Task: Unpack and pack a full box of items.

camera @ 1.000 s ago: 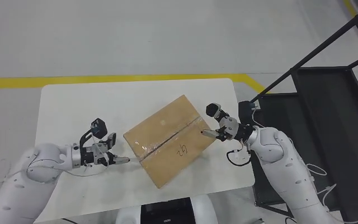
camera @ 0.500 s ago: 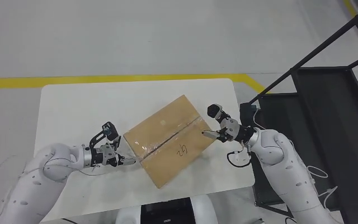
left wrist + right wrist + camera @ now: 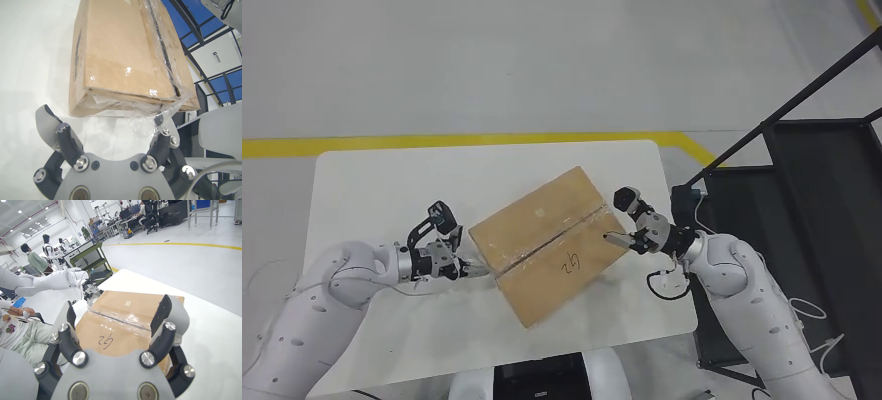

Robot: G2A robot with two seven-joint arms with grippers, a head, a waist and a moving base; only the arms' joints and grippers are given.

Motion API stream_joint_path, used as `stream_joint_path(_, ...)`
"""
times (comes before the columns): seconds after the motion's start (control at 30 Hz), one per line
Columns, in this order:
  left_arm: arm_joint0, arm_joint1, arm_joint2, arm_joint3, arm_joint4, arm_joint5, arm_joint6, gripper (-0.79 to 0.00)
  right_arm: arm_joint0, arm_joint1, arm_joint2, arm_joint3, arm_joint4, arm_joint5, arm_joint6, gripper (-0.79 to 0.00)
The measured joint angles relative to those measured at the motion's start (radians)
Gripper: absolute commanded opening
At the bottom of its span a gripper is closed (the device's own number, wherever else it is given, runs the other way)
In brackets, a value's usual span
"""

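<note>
A closed cardboard box [image 3: 547, 245] lies slantwise on the white table [image 3: 372, 190], its top seam sealed with clear tape [image 3: 121, 319]. My left gripper [image 3: 470, 268] stands open at the box's left end, level with the table. In the left wrist view the box [image 3: 121, 56] end is just ahead of the gripper [image 3: 103, 118], and a loose flap of tape [image 3: 147, 123] hangs against one fingertip [image 3: 159, 119]. My right gripper [image 3: 614, 232] is open at the box's right end; in its wrist view the gripper [image 3: 117, 313] straddles the box [image 3: 113, 306] top near the seam.
A black metal rack [image 3: 812, 200] stands beside the table's right edge, close to the right arm. A yellow floor line [image 3: 442, 143] runs behind the table. Bare tabletop lies at the far left and along the back.
My left gripper has moved right across the table up to the box's left end. The box has shifted slightly to the right. The right gripper has hardly moved.
</note>
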Motion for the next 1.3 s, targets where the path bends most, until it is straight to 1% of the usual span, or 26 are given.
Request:
stream_joint_path(0.23,-0.045,-0.017,0.015,0.033,0.064,0.075,0.093,0.0,0.004,-0.001,-0.009,0.007,-0.008,0.011,-0.012,0.0)
stream_joint_path(0.4,-0.087,-0.038,0.039,0.072,0.062,0.127,0.166,0.0,0.005,-0.001,-0.009,0.01,-0.012,0.019,-0.017,0.0)
stream_joint_path(0.5,-0.107,-0.048,0.055,0.093,0.066,0.135,0.188,0.0,0.005,-0.001,-0.01,0.01,-0.013,0.02,-0.019,0.0)
stream_joint_path(0.57,-0.108,-0.049,0.056,0.102,0.069,0.126,0.189,0.0,0.004,-0.001,-0.01,0.007,-0.015,0.018,-0.019,0.0)
stream_joint_path(0.67,-0.086,-0.041,0.037,0.113,0.066,0.089,0.171,0.0,0.004,-0.001,-0.015,0.003,-0.018,0.014,-0.019,0.0)
stream_joint_path(0.77,-0.032,-0.023,-0.01,0.103,0.019,0.049,0.153,0.0,0.011,-0.001,-0.025,0.007,-0.02,0.008,-0.018,0.0)
stream_joint_path(0.83,0.021,-0.006,-0.057,0.08,-0.034,0.004,0.134,0.0,0.018,-0.002,-0.033,0.011,-0.022,0.002,-0.016,0.0)
stream_joint_path(0.93,0.105,0.019,-0.134,0.024,-0.146,-0.073,0.129,0.0,0.03,-0.003,-0.042,0.016,-0.024,-0.006,-0.014,0.0)
stream_joint_path(1.0,0.161,0.031,-0.173,-0.031,-0.242,-0.136,0.134,0.0,0.038,-0.003,-0.047,0.018,-0.025,-0.012,-0.013,0.0)
stream_joint_path(1.07,0.195,0.039,-0.187,-0.075,-0.324,-0.177,0.119,0.0,0.044,-0.003,-0.052,0.018,-0.026,-0.016,-0.012,0.0)
stream_joint_path(1.17,0.213,0.051,-0.202,-0.124,-0.434,-0.183,0.087,0.0,0.049,-0.003,-0.057,0.016,-0.026,-0.019,-0.013,0.0)
stream_joint_path(1.3,0.204,0.058,-0.194,-0.151,-0.592,-0.181,0.05,0.0,0.042,-0.002,-0.051,0.008,-0.03,-0.025,-0.023,0.0)
